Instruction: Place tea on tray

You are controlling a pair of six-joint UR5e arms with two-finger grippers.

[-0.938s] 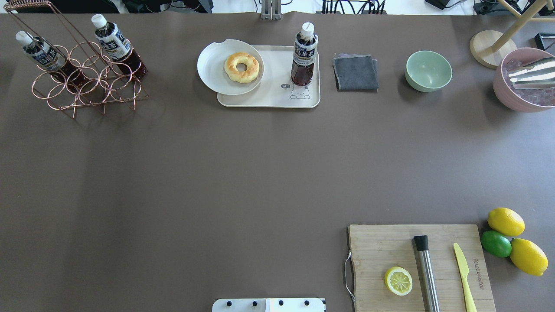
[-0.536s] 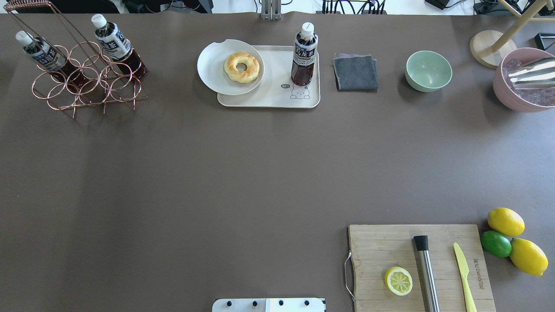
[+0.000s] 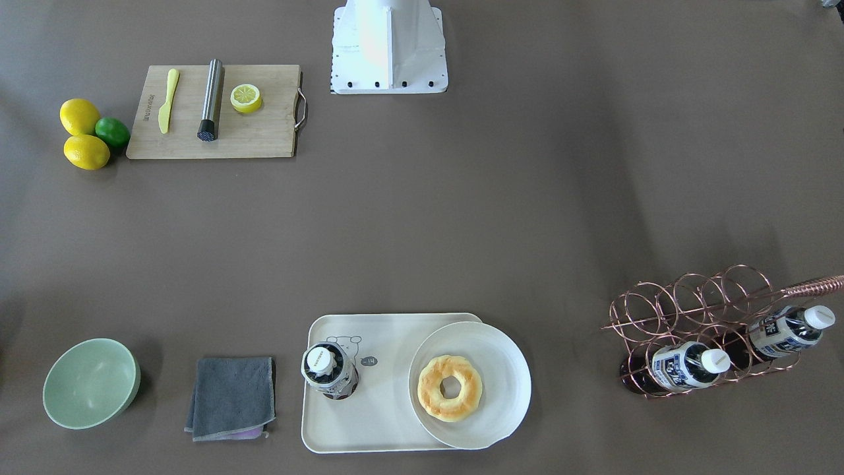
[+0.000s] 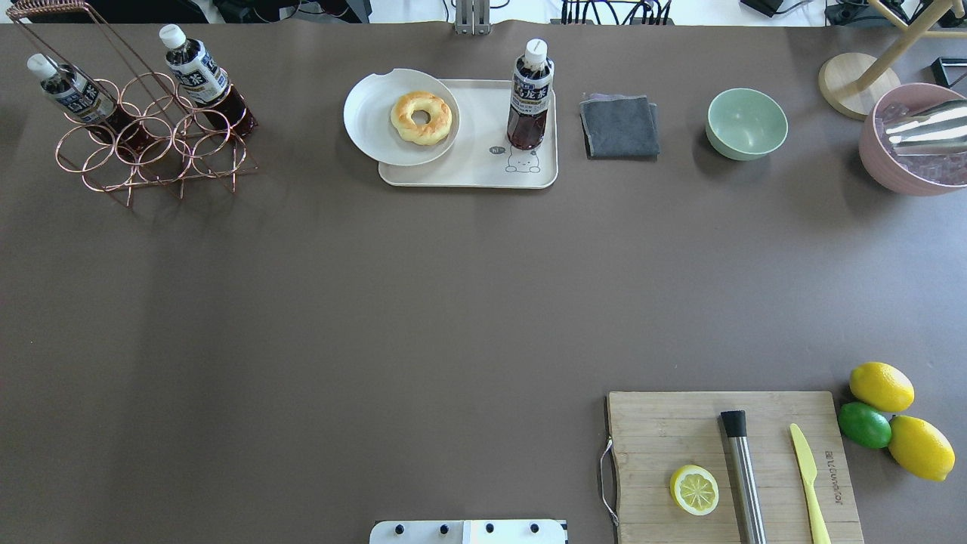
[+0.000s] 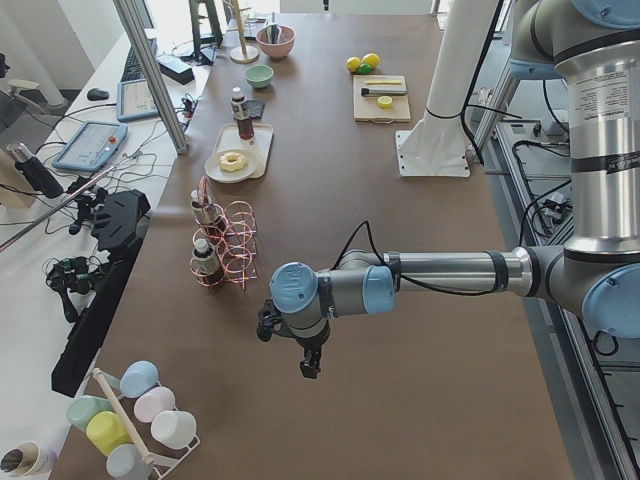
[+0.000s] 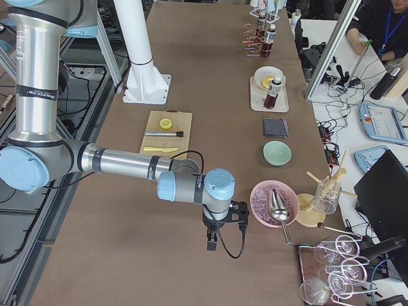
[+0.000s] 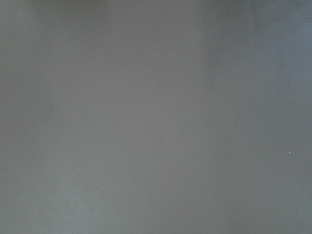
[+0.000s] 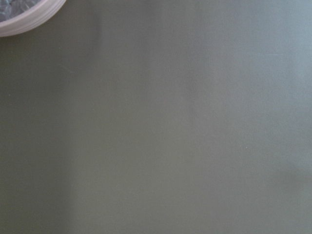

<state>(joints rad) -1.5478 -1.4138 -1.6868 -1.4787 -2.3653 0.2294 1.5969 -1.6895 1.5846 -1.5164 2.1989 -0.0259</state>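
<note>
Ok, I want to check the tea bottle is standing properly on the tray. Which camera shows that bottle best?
The overhead exterior view: the tea bottle stands upright on the tray, cap, label and base visible. Front-facing sees mostly its cap from above; both side views show it small and far; the wrist cameras miss it.

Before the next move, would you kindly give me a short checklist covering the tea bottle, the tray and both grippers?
1. Clear plastic tea bottle with white cap upright on the cream rectangular tray: ok.
2. Bottle apart from the round white plate: ok.
3. Left gripper far from the bottle: ok.
4. Right gripper far from the bottle: ok.
5. Both grippers open: cannot tell.
</note>
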